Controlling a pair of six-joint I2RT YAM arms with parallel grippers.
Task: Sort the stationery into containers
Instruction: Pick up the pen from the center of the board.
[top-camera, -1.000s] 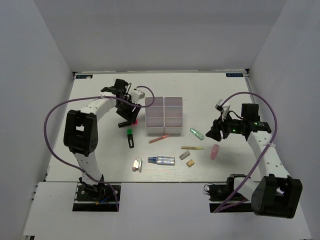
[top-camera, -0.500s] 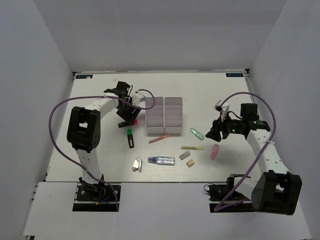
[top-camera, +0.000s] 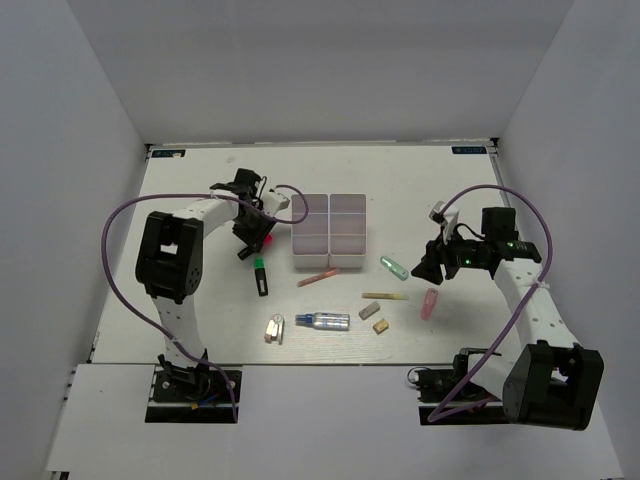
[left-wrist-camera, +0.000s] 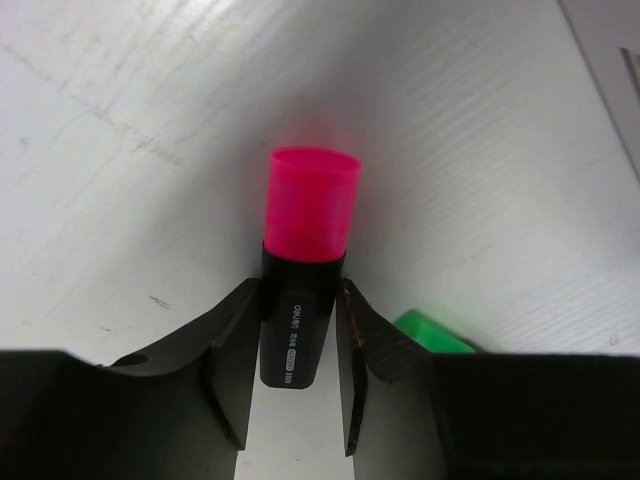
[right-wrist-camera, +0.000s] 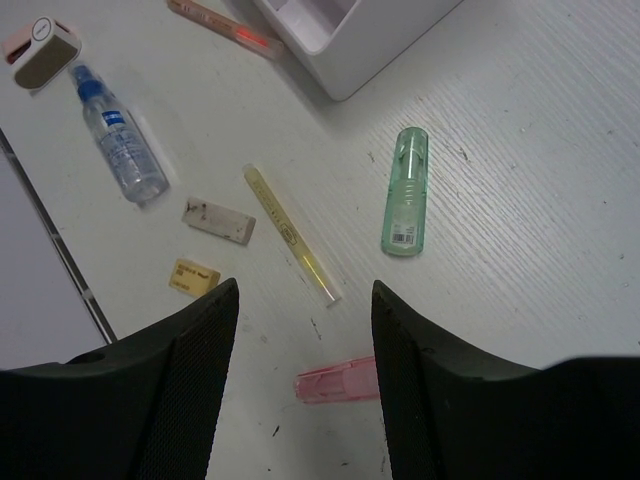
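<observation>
My left gripper (top-camera: 254, 231) (left-wrist-camera: 297, 335) is shut on a black marker with a red-pink cap (left-wrist-camera: 308, 225), left of the two white three-compartment boxes (top-camera: 311, 266) (top-camera: 362, 230). A green-capped marker (top-camera: 260, 275) lies just below it, and its cap (left-wrist-camera: 432, 333) shows in the left wrist view. My right gripper (top-camera: 428, 265) (right-wrist-camera: 305, 390) is open and empty, above a pink capsule (right-wrist-camera: 335, 383). A green capsule (right-wrist-camera: 405, 205), yellow stick (right-wrist-camera: 290, 235), two small erasers (right-wrist-camera: 218, 222) (right-wrist-camera: 194, 276) and silver-blue tube (right-wrist-camera: 122, 155) lie ahead of it.
A pink stick (top-camera: 317, 277) lies just in front of the boxes. A small pink-white item (top-camera: 273, 328) lies left of the tube (top-camera: 325, 320). White walls close the table on three sides. Purple cables loop from both arms.
The left arm's elbow has swung right and the left gripper has shifted slightly with the red-capped marker. The right arm has not moved.
</observation>
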